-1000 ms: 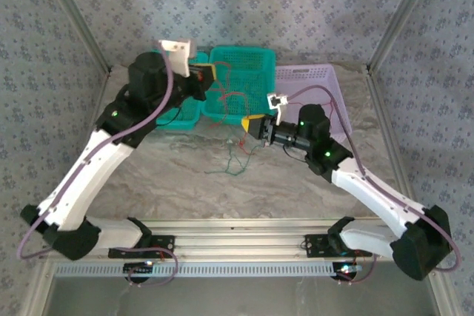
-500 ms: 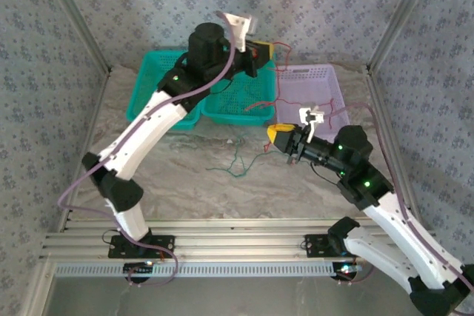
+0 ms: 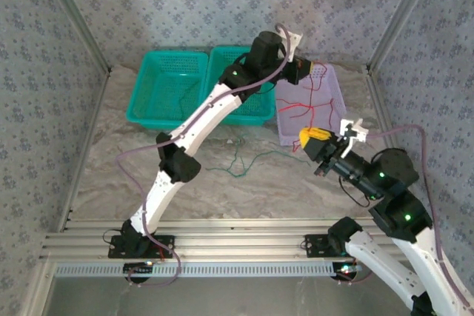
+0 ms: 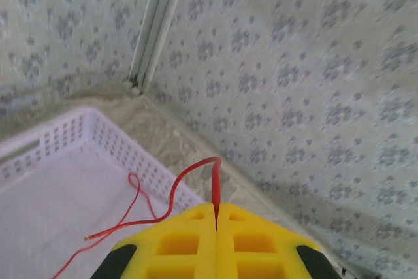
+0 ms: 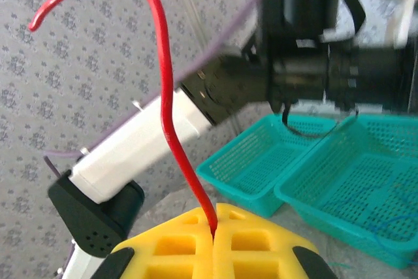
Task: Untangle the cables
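Note:
A red cable rises from between the yellow fingers of my left gripper, which is shut on it; the strand loops down into the purple basket. From above, the left gripper hangs over that basket's far end, and red cable trails across its floor. My right gripper is shut on a red cable that stands up and curls left. It hovers by the purple basket's near edge. A green cable lies loose on the table.
Two teal baskets stand side by side at the back, left of the purple basket. The left arm stretches diagonally over the table's middle. Patterned walls and metal corner posts close in the back and sides.
The left arm has swung right from the teal baskets to above the purple basket, carrying red cable with it. The right gripper has drawn back to the right and nearer.

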`<action>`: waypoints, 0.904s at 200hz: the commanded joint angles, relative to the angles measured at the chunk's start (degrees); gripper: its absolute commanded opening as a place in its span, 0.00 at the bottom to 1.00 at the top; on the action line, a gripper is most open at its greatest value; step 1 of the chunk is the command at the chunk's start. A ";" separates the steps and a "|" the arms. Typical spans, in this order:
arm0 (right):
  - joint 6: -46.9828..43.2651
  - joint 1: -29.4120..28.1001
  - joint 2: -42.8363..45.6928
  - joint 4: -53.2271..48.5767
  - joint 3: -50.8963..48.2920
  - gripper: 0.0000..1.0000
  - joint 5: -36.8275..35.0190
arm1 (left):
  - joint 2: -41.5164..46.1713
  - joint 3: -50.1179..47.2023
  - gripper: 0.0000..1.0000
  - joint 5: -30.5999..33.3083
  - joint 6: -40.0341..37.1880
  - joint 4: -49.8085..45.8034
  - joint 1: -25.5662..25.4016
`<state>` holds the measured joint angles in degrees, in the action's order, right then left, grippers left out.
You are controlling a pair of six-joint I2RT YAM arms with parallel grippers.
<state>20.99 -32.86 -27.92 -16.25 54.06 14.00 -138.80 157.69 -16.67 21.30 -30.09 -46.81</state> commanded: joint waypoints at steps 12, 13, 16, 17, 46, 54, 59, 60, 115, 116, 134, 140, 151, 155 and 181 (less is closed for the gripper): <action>-2.65 0.25 2.27 -5.97 3.73 0.00 -5.39 | -3.79 2.79 0.00 1.43 1.65 -0.14 0.14; -2.68 0.25 2.31 -6.11 3.84 0.00 -5.43 | -3.95 2.79 0.00 1.45 1.69 -0.01 0.14; -2.79 0.19 2.45 -6.41 4.00 0.00 -5.61 | -4.35 2.83 0.00 1.39 1.99 0.14 0.14; -2.79 0.22 2.44 -6.42 4.06 0.00 -5.67 | -4.54 2.82 0.00 1.34 2.08 0.22 0.14; -3.23 0.24 3.32 -7.51 4.56 0.00 -6.88 | -8.44 2.81 0.00 -0.36 5.42 2.50 -0.04; -3.24 0.25 3.35 -7.54 4.64 0.00 -6.88 | -9.33 2.80 0.00 -0.47 5.83 3.05 -0.26; -3.18 0.25 3.36 -7.33 4.56 0.00 -6.88 | -9.82 2.81 0.00 -0.40 5.93 3.25 -0.38; -3.21 0.25 3.38 -7.32 4.56 0.00 -6.88 | -9.91 2.80 0.00 -0.44 5.94 3.35 -0.39; -3.41 0.20 3.29 -6.43 4.12 0.00 -6.88 | -14.08 2.80 0.05 0.84 6.39 4.18 -0.93; -3.46 0.18 3.21 -6.51 4.12 0.00 -6.88 | -14.10 2.80 0.06 0.84 6.39 4.08 -0.97; -3.52 0.25 3.29 -6.65 4.01 0.00 -7.62 | -14.21 2.80 0.18 0.45 6.11 3.74 -1.03; -3.65 0.21 3.18 -6.62 3.97 0.00 -7.82 | -14.05 2.80 0.24 0.47 6.12 3.75 -1.00; -3.63 0.21 3.14 -6.41 3.78 0.00 -8.41 | -13.40 2.97 0.36 0.44 6.12 4.12 -0.95; -3.53 0.23 3.17 -6.34 3.72 0.00 -8.68 | -13.15 3.09 0.40 0.45 6.19 4.26 -0.92; -3.06 0.25 2.90 -6.03 3.29 0.00 -10.52 | -10.97 4.11 0.56 0.48 5.73 4.17 -0.97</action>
<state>18.37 -32.86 -25.21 -22.61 57.30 6.17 -153.16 158.95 -15.84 27.81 -26.92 -47.37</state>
